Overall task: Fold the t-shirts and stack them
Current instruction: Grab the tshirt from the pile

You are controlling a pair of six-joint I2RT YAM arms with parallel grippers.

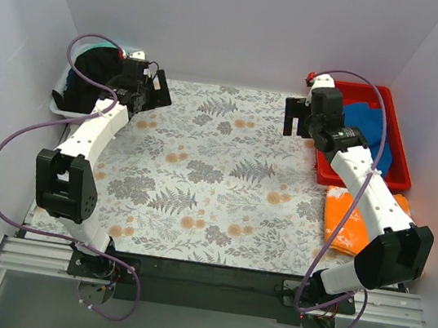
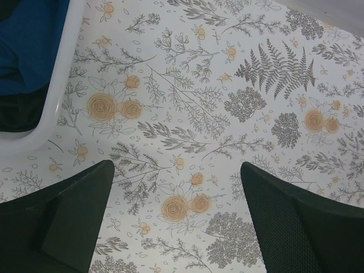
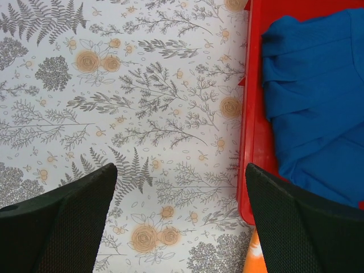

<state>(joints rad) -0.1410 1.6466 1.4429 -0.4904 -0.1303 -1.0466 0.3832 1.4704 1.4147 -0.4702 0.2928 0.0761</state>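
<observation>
You're hovering the left gripper (image 2: 175, 190), released and empty, beside the white bin (image 2: 57, 102) holding a navy shirt (image 2: 28, 45). The right gripper (image 3: 181, 193), likewise released, is hanging beside the red tray (image 3: 253, 142) holding the blue shirt (image 3: 310, 85). Orange shirt (image 1: 347, 220) is lying at the desk's (image 1: 202, 170) right edge. Likely staging a pick.

cloth (image 2: 187, 85): flower-and-fern print, flat beneath left gripper (image 2: 176, 168) and right gripper (image 3: 182, 168) | white bin (image 2: 60, 91): just left of left gripper, rounded corner on cloth | red bin (image 3: 256, 114): just right of right gripper, wall along cloth
</observation>
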